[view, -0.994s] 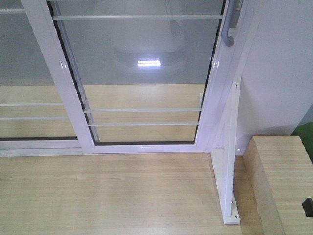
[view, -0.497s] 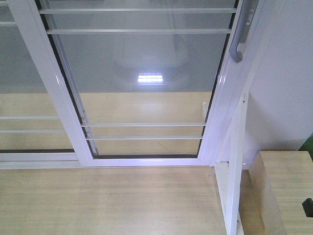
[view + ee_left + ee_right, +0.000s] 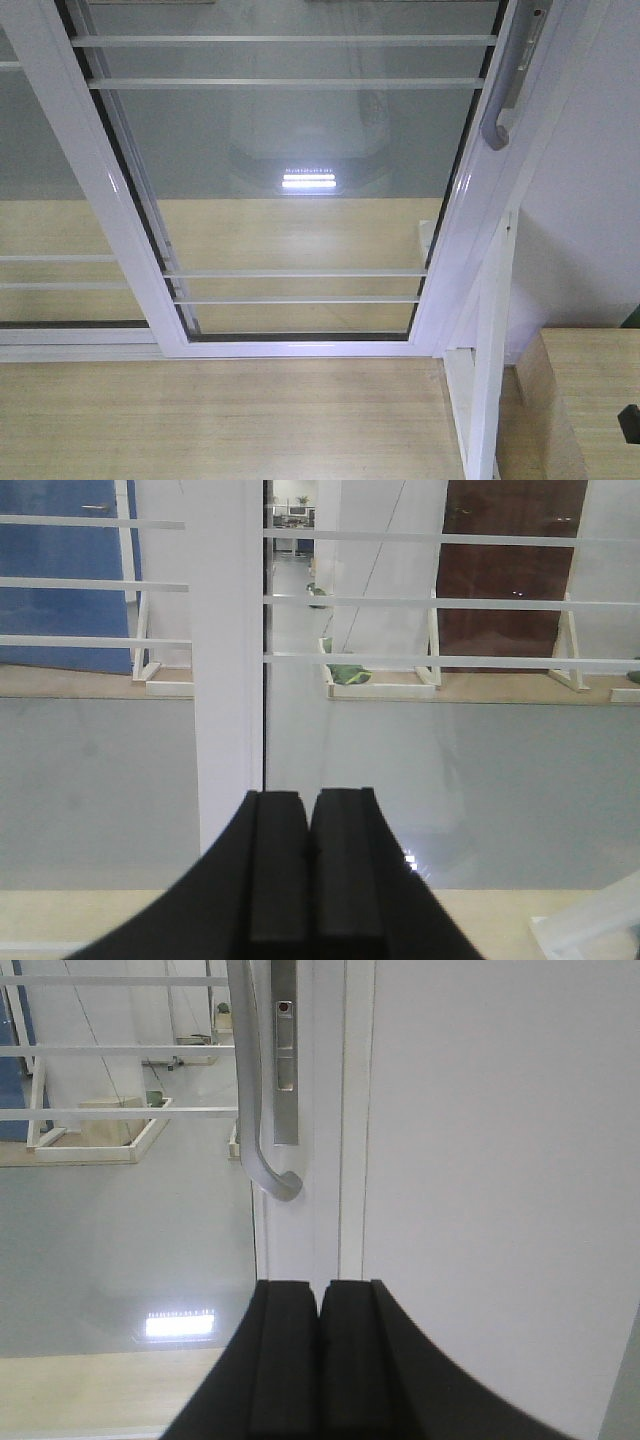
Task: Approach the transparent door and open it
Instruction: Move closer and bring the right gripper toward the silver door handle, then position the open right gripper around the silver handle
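The transparent door (image 3: 300, 180) fills the front view: clear glass in a white frame with thin white bars. Its curved grey pull handle (image 3: 507, 95) sits on the right stile, and the door stands closed against the white jamb. In the right wrist view the handle (image 3: 252, 1110) hangs just above and left of my right gripper (image 3: 319, 1290), which is shut on nothing. My left gripper (image 3: 308, 800) is shut and empty too, facing the door's left stile (image 3: 228, 660) and glass (image 3: 420, 760).
A second white-framed glass panel without a handle (image 3: 40, 200) overlaps on the left. A white wall (image 3: 590, 200) and a white upright post (image 3: 490, 350) stand right of the door. A wooden box (image 3: 590, 400) sits at lower right on the wood floor (image 3: 220, 420).
The door and handle have grown larger and slid lower in the front view, so I have moved closer. The wooden box has slipped toward the right edge.
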You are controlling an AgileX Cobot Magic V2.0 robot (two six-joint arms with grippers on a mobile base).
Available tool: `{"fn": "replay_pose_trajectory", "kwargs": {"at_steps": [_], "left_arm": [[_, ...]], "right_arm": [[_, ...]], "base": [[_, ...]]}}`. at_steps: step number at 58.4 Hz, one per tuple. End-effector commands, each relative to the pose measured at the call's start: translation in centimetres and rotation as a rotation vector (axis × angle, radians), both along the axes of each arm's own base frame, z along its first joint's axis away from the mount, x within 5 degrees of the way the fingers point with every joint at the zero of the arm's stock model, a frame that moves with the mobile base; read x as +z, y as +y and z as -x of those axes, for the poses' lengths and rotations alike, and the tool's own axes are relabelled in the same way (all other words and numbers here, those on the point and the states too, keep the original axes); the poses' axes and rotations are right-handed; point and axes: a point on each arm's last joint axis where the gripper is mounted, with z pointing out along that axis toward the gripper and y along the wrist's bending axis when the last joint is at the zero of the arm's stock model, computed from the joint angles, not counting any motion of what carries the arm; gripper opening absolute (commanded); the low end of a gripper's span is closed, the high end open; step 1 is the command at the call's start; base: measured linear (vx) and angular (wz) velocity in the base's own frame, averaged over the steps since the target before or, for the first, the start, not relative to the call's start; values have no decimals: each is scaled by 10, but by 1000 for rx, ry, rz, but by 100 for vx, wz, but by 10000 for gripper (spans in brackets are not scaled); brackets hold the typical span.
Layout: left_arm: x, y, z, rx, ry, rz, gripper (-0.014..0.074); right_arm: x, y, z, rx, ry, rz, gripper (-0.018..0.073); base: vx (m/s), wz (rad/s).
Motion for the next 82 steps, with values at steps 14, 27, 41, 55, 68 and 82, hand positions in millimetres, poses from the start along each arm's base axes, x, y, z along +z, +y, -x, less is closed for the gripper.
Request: {"fn": "replay_pose_trajectory", "kwargs": {"at_steps": [14,27,41,55,68,82], "left_arm": [[-2,0,0,3,-63,12,-6],[-2,0,0,3,-63,12,-6],[-2,0,0,3,-63,12,-6],[-2,0,0,3,-63,12,-6],[-2,0,0,3,-63,12,-6],[-2,0,0,3,-63,12,-6]], "right_arm": [[4,0,0,-2,-87,15,-8],[4,0,0,-2,-87,15,-8],[4,0,0,-2,-87,15,-8],[4,0,0,-2,-87,15,-8],[4,0,0,-2,-87,15,-8],[4,0,0,-2,-87,15,-8]], "base": [[7,0],[6,0],[5,0],[3,0],[0,0],[0,0]]}}
